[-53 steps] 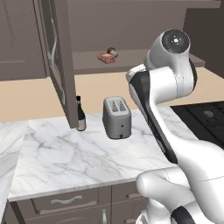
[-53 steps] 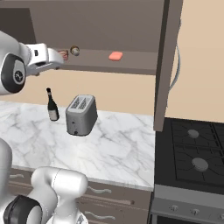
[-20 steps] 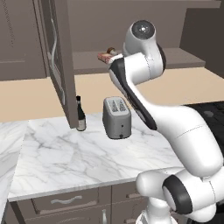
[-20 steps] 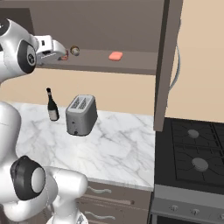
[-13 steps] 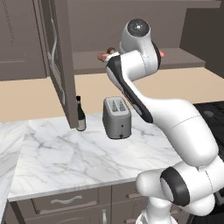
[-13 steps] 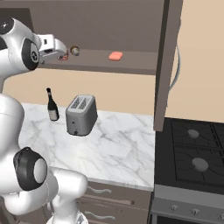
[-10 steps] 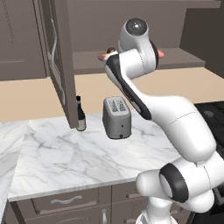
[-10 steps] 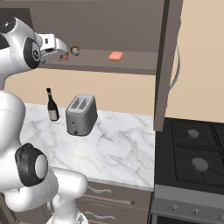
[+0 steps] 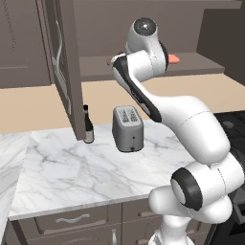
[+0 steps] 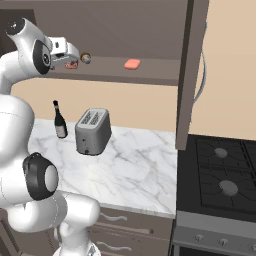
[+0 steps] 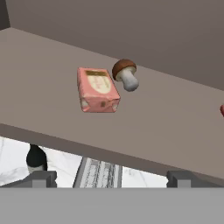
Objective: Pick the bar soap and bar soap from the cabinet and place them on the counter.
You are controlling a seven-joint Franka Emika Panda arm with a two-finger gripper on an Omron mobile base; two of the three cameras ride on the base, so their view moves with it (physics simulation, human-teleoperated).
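Pink soap is what I am lining up on: the nearer bar soap [image 11: 98, 89] is lying flat on the cabinet [image 9: 143, 67] shelf, straight ahead of my fingertips [image 11: 40, 178] and beyond them, not yet between them and not touched. I am holding the gripper [image 11: 110, 179] at the shelf's front edge with its fingers spread as wide as they go, and nothing is sitting in the gap. A small mushroom [image 11: 125, 74] is resting just beside the bar, on its far right corner as the hand sees it, so I am judging that a straight reach may nudge it. The second bar soap [image 10: 132, 64] is lying further along the same shelf, well apart from the fingers on their right side. Below the fingers, the toaster [image 9: 128, 128] and a dark bottle [image 9: 88, 125] are standing on the counter [image 9: 76, 172], and no soap is lying there. By my reckoning the task is barely starting: both bars are waiting in the cabinet, so I am facing two grasps, two carries down and two placements on the marble.
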